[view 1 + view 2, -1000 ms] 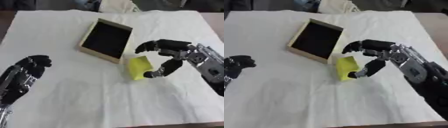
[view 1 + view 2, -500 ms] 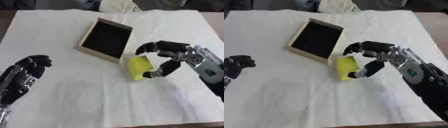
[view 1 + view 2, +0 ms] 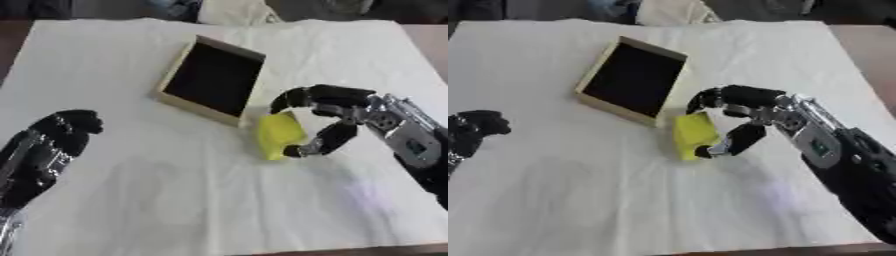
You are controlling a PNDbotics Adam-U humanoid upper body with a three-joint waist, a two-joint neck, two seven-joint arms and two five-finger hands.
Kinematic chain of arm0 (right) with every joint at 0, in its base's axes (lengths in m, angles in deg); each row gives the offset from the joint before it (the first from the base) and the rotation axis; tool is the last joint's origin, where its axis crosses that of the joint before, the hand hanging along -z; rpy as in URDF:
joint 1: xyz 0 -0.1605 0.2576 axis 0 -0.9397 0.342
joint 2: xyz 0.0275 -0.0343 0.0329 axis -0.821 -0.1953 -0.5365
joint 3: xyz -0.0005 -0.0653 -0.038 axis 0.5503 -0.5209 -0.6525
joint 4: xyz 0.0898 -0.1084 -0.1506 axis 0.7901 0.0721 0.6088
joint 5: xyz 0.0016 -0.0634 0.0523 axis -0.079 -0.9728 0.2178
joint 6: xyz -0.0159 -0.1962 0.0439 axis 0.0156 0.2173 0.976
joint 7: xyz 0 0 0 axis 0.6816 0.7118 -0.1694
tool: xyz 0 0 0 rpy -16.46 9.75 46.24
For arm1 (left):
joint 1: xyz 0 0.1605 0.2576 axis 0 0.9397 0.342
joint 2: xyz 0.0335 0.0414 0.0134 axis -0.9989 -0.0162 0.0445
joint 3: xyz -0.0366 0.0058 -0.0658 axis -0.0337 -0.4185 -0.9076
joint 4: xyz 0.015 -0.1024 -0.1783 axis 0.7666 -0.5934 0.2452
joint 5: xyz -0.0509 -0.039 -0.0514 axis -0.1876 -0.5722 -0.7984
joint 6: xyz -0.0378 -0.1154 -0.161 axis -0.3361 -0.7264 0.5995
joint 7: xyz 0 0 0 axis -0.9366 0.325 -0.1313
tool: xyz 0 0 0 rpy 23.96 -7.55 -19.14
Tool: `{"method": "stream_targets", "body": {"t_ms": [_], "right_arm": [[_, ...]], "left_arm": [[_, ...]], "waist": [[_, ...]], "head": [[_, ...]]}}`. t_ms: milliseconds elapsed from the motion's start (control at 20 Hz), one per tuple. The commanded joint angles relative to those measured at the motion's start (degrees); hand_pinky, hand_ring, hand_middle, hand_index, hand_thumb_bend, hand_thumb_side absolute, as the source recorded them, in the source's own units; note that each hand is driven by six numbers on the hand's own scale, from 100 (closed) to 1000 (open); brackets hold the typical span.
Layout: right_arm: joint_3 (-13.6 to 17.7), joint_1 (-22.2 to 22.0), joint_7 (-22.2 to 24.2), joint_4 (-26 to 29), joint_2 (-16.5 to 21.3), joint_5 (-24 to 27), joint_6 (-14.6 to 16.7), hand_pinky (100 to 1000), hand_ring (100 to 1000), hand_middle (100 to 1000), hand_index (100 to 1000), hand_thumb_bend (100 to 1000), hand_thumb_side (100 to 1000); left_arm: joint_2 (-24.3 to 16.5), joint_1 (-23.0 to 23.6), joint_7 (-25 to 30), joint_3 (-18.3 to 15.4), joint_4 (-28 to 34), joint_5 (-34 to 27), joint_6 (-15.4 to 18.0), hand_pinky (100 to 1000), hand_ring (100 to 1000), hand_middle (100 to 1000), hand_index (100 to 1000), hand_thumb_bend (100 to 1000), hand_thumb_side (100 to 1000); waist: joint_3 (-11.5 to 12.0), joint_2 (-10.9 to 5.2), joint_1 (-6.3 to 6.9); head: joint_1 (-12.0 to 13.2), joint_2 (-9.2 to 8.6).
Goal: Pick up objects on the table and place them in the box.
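Observation:
A yellow soft object (image 3: 279, 134) lies on the white cloth just off the lower right corner of the box (image 3: 171, 93), a shallow tan tray with a dark inside. My right hand (image 3: 350, 111) comes in from the right and arcs round the yellow object. Its fingers (image 3: 289, 99) curl over the object's far end and its thumb (image 3: 317, 144) touches the near end. The object still rests on the cloth. My left hand (image 3: 51, 145) hovers at the lower left with relaxed fingers pointing right and holds nothing.
A white cloth (image 3: 192, 200) covers the table, whose brown edge shows at the right (image 3: 429, 37). A pale bundle (image 3: 229, 11) lies beyond the cloth's far edge.
My right hand has crept slightly left and closer round the yellow object. The object, the box and my left hand have stayed in place.

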Motion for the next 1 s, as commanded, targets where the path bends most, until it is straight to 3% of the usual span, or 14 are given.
{"method": "stream_targets", "body": {"t_ms": [50,750,1000], "right_arm": [[0.4,0.8,-0.2,0.2,0.8,-0.8,0.4,783,834,859,854,428,669],[0.5,0.7,-1.4,0.0,0.8,-2.2,1.7,775,819,844,717,328,534],[1.0,0.9,-2.1,3.3,2.4,-0.1,2.2,775,815,838,679,294,520]], "left_arm": [[-0.3,-0.8,0.1,-0.1,0.9,-0.2,0.1,888,738,681,799,456,716],[-0.2,-0.7,0.2,-0.2,0.9,-0.2,0.1,888,738,680,799,455,717],[-0.3,-0.6,0.1,-0.3,1.0,-0.1,0.0,888,738,679,798,456,715]], "waist": [[0.0,-0.98,0.08],[-0.1,-0.98,0.1],[-0.2,-1.12,-0.1]], "head": [[-0.1,0.02],[0.1,0.03],[0.4,0.06]]}}
